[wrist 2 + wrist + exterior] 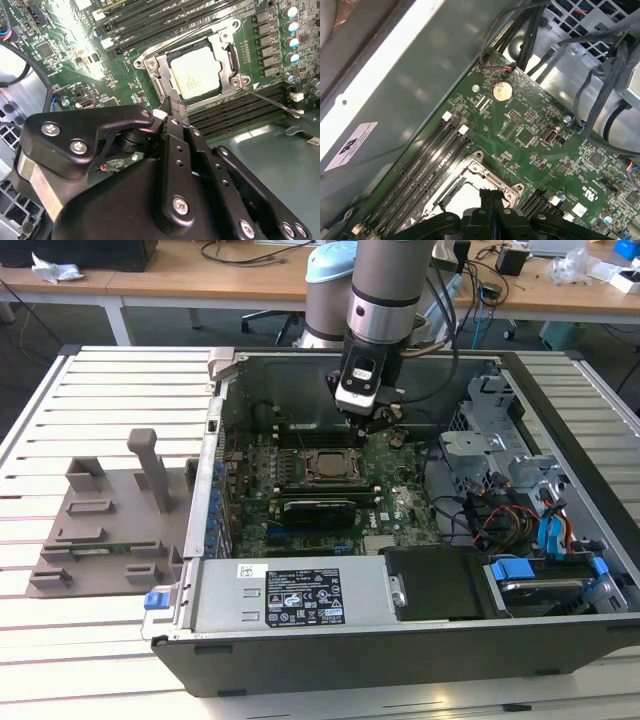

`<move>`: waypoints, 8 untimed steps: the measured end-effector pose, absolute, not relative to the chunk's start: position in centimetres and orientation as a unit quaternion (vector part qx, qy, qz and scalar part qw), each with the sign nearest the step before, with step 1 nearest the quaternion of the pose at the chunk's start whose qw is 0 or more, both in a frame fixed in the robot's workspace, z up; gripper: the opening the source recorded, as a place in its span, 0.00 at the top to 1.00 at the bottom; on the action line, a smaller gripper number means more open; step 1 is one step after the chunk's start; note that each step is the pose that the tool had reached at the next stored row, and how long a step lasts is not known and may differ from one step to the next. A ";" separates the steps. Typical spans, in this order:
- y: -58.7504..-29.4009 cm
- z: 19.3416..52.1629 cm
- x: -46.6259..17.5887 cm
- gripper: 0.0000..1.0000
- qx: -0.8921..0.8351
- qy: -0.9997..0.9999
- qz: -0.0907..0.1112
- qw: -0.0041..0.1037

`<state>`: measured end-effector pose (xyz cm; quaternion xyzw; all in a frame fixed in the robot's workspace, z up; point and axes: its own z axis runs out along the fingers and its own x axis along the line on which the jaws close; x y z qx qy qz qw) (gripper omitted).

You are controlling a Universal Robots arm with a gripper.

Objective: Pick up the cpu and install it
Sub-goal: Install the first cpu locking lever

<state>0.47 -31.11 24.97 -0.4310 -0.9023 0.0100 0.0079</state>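
Logging the rig as it stands. I have the arm (385, 300) reaching down into the open case (400, 655), which lies flat on the slatted worktop (100, 390). The gripper (372, 423) hangs over the green board (400, 490), just to the exterior view's right of the socket (325, 465).

Jaws: pressed together in both wrist views, nothing pinched between them. In the second wrist view the gripper (170, 109) points its tips at the edge of the socket (159, 70) nearest them. I cannot tell whether they touch the metal frame or hang just clear of it.

The cpu (197, 72) lies flat and square inside the socket, silvery top up, ringed by the frame. A thin lever (272, 100) runs out from one corner of the frame across the memory slots (235, 112) beside it.

In the first wrist view the gripper (490, 197) sits over the socket (485, 175). More memory slots (420, 165) run along one side, and a coin cell (501, 91) sits farther along the board, well apart.

Elsewhere:
- a grey fixture (110, 530) on the worktop, at the exterior view's left of the case
- a labelled power supply (290, 595) along the case's near wall
- a tangle of cables (510, 515) by the drive bays at the exterior view's right
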 end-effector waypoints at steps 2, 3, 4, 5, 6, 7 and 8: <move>-31.1 25.0 0.5 0.89 -0.423 -0.906 0.010 0.008; -31.1 25.0 0.5 0.89 -0.419 -0.908 0.010 0.008; -31.1 25.0 0.5 0.89 -0.416 -0.909 0.010 0.008; -31.1 25.0 0.5 0.89 -0.413 -0.911 0.010 0.008; -31.1 25.0 0.5 0.89 -0.409 -0.912 0.010 0.008; -31.1 25.0 0.5 0.89 -0.405 -0.914 0.010 0.008; -31.1 25.0 0.5 0.89 -0.402 -0.916 0.010 0.008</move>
